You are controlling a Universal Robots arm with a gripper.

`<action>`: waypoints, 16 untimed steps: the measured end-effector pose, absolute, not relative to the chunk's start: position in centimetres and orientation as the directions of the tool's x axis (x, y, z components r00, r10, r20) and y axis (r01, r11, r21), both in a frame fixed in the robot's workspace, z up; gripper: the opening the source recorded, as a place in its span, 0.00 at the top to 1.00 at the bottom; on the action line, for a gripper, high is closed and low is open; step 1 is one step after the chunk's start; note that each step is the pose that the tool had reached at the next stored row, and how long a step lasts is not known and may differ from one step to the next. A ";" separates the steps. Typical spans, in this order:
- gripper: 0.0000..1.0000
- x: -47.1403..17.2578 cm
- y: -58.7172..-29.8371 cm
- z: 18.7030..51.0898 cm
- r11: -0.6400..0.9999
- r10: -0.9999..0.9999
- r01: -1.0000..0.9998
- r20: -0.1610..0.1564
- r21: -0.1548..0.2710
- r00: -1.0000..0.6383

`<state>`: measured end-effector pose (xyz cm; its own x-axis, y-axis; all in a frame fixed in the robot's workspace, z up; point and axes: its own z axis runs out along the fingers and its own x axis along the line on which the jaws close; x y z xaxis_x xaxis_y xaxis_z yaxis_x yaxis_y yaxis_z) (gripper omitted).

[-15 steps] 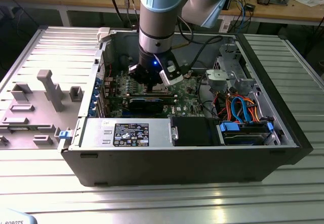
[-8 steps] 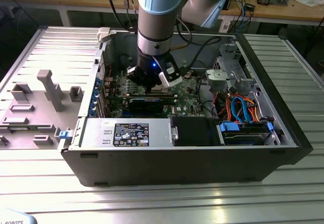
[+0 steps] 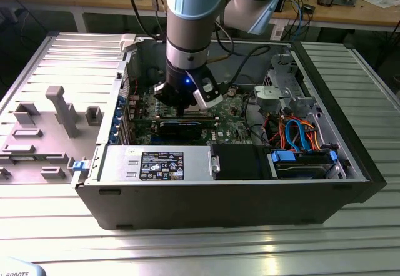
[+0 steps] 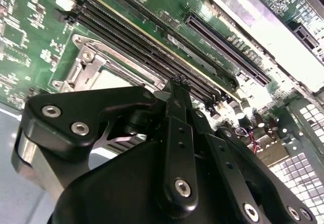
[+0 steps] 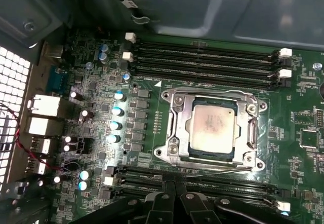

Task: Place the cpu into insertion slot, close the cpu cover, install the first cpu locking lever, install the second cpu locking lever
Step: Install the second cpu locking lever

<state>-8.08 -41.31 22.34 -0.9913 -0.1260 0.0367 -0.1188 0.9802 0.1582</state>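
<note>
I see the cpu seated in the slot near the middle of the green board, with the cover closed down around it. My claw hangs just over the memory slots beside it, fingers pinched together, holding nothing.

— Arm pose?
— Arm comes down near-vertical in the exterior view, wrist pointing straight down, blue light lit on it.
— Gripper?
— Gripper low, fingers pressed tight together in both wrist views, tips meeting w/ nothing between them.
</note>
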 end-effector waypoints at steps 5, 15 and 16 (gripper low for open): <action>0.89 -8.7 -41.5 22.0 0.976 -0.147 -0.139 0.036 0.170 -0.989; 0.89 -8.7 -41.5 21.9 0.975 -0.147 -0.139 0.035 0.174 -0.989; 0.89 -8.7 -41.5 21.9 0.975 -0.147 -0.139 0.035 0.175 -0.989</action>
<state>-8.68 -41.53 21.86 -0.9885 -0.1469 0.0353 -0.1386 0.9748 0.1748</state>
